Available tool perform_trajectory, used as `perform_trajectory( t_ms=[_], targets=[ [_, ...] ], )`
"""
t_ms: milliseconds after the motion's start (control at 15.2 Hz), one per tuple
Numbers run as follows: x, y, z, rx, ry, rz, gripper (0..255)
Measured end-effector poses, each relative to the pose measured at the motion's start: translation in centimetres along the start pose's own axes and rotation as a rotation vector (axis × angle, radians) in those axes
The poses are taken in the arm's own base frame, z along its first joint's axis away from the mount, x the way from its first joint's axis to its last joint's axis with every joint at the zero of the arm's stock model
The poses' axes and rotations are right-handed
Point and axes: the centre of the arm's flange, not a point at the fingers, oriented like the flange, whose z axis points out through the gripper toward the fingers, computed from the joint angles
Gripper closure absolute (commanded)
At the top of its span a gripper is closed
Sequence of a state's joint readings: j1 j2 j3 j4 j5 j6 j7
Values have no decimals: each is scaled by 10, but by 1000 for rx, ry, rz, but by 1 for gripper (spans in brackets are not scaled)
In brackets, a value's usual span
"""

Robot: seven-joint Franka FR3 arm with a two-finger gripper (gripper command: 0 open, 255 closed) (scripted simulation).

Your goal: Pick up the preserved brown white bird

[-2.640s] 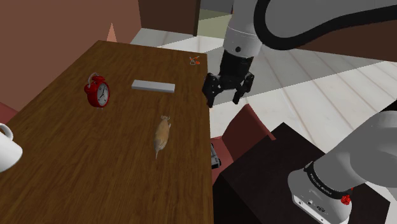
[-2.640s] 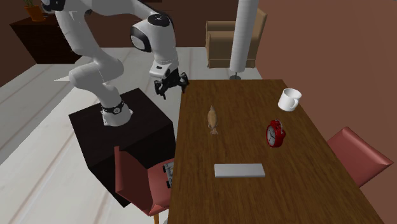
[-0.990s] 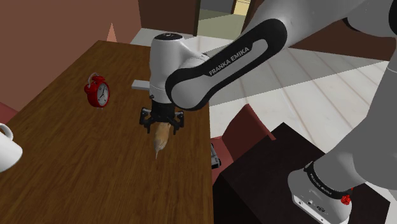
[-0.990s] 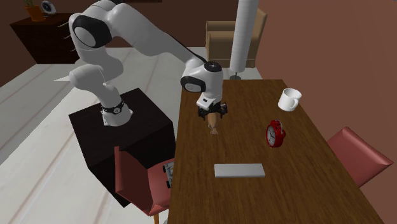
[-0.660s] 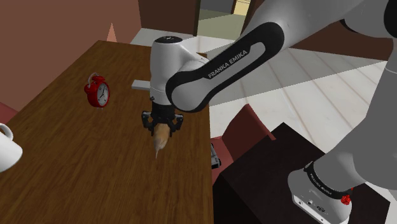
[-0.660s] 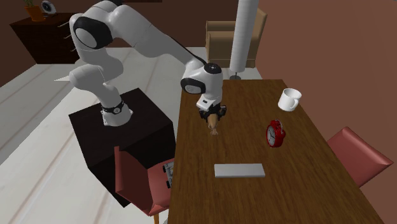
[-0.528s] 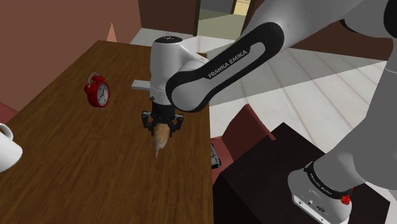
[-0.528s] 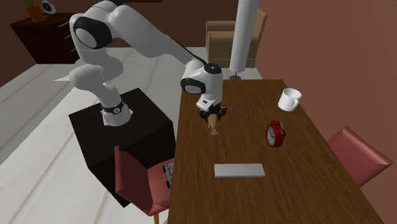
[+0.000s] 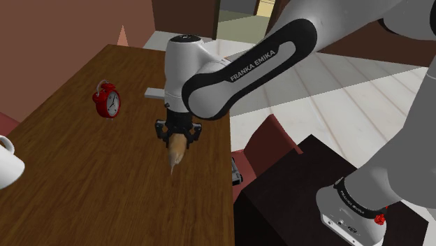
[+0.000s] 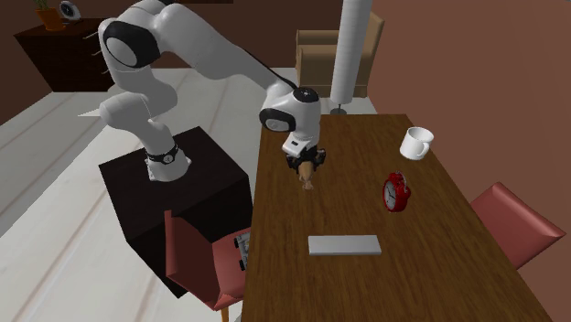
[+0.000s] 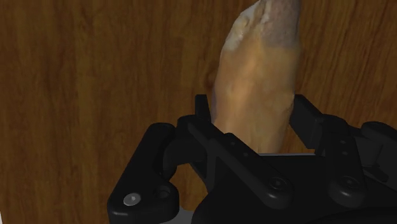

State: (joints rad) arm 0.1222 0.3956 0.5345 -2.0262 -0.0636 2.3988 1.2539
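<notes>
You have the gripper [image 9: 177, 134] down low over the wooden table [image 9: 84, 189], pointing straight at the surface. In the wrist view its two black fingers [image 11: 202, 109] press against either flank of the bird [image 11: 257, 83], so the hand is narrowed and holding it by the body. The bird's tan body runs out past the fingertips, turning paler and greyish at its far end. You cannot tell from these views whether it is resting on the wood or just clear of it.

In the shoulder view the bird [image 9: 175, 152] hangs below the gripper, its thin end pointing toward the near side, close to the table's right edge, the side nearest the stand [image 9: 293, 189]. A red alarm clock [image 9: 107, 101] stands well apart on that view's left, and a white mug [image 9: 7, 161] sits at the left border. A flat grey slab [image 9: 155, 93] lies farther along the table, partly behind the arm.

In the second exterior view the gripper [image 10: 307, 165] and bird [image 10: 308, 180] sit left of the clock [image 10: 395, 192], with the mug [image 10: 416, 142] farther off and the slab [image 10: 343, 244] nearer.
</notes>
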Motion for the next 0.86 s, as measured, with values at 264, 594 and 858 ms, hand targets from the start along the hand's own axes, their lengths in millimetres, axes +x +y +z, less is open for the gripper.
perform_trajectory(
  t_ms=[264,594,858],
  targets=[
    [-2,-2,-21,0,0,0,255],
    [-6,-3,-46,0,0,0,255],
    [-10,-6,-65,0,0,0,255]
  ],
)
